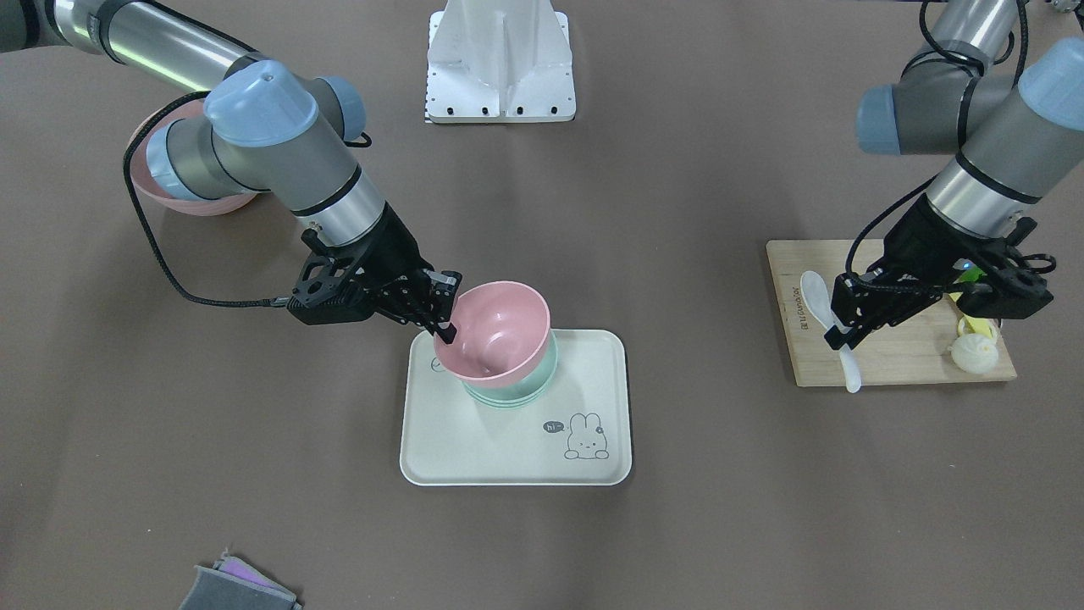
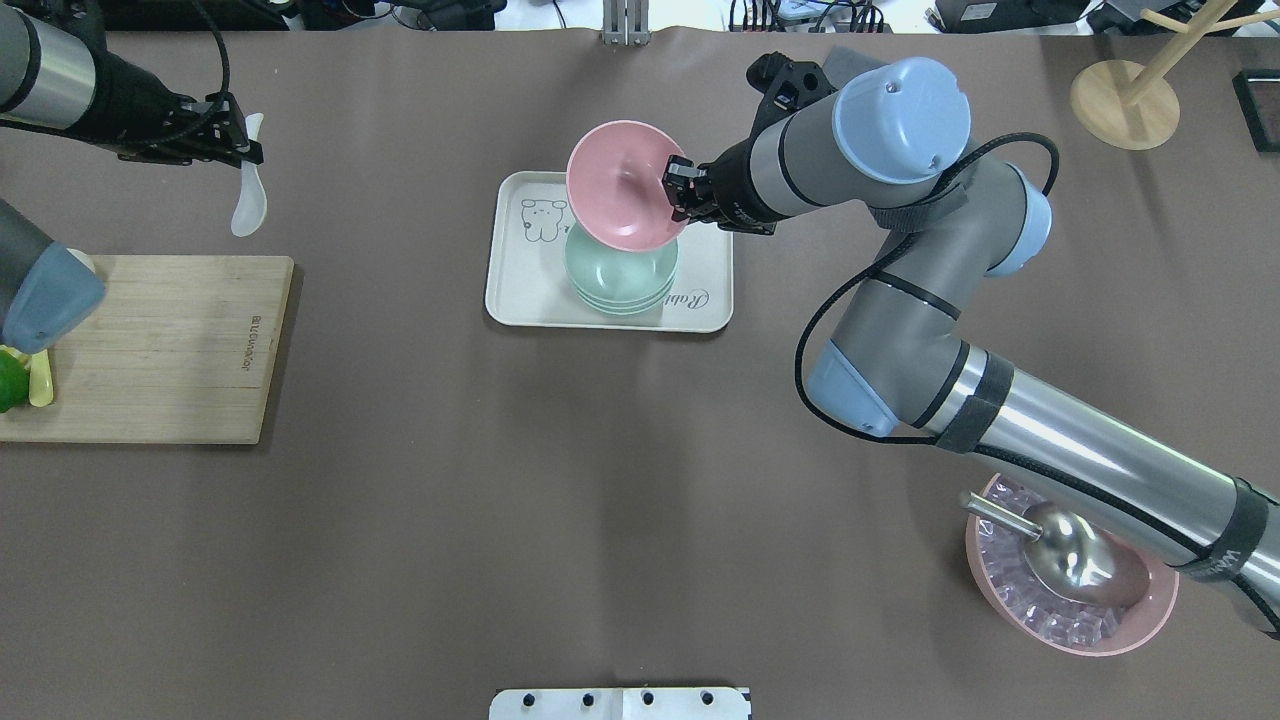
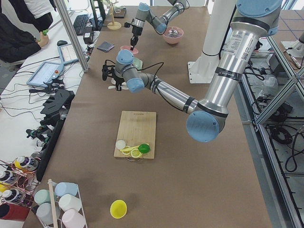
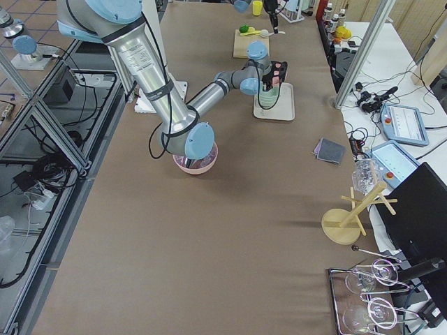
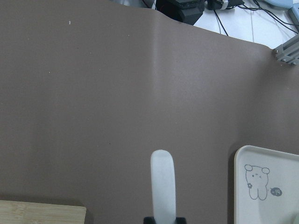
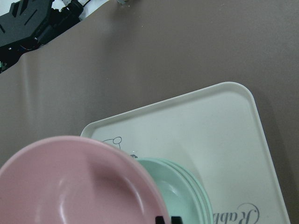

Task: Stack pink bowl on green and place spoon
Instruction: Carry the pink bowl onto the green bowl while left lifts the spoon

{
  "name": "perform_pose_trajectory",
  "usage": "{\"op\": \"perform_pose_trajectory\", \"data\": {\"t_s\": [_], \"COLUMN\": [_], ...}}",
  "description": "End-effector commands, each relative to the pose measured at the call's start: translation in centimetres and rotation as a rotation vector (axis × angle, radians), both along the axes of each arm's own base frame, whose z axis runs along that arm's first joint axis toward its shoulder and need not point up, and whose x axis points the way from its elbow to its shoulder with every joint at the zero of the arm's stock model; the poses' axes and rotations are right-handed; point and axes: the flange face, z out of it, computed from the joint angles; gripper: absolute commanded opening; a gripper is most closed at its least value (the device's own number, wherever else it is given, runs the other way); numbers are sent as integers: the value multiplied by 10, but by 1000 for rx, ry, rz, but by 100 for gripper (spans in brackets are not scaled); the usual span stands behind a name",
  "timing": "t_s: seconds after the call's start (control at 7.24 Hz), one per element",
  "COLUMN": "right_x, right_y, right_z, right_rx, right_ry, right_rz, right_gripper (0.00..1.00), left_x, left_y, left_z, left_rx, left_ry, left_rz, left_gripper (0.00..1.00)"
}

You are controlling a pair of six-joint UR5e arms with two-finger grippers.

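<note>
1. My right gripper (image 1: 446, 324) clamps the rim of the pink bowl (image 1: 500, 326), which is tilted directly over the green bowl (image 1: 546, 364) on the tray (image 1: 508, 453).
2. My left gripper (image 1: 838, 336) pinches the white spoon (image 1: 815, 290) by its handle, near the cutting board (image 1: 902, 356).

Overhead and front-facing cameras look steeply down from opposite sides, sharing the tray (image 2: 520, 290); wrist cameras sit close.
</note>
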Motion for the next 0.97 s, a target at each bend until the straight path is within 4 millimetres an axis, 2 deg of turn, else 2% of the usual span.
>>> {"op": "perform_pose_trajectory", "data": {"t_s": [0.0,0.83], "right_x": [-16,-23], "right_y": [14,21], "right_z": [6,15], "right_rx": [0,-6], "right_ry": [7,16], "right_rz": [-20,-31], "right_gripper": [0,0], "left_x": [1,2], "left_y": [-2,-4], "left_z": [5,11], "left_rx": [-2,-7], "left_ry": [-3,-9], "left_rz": [1,3], "left_gripper": [0,0]}}
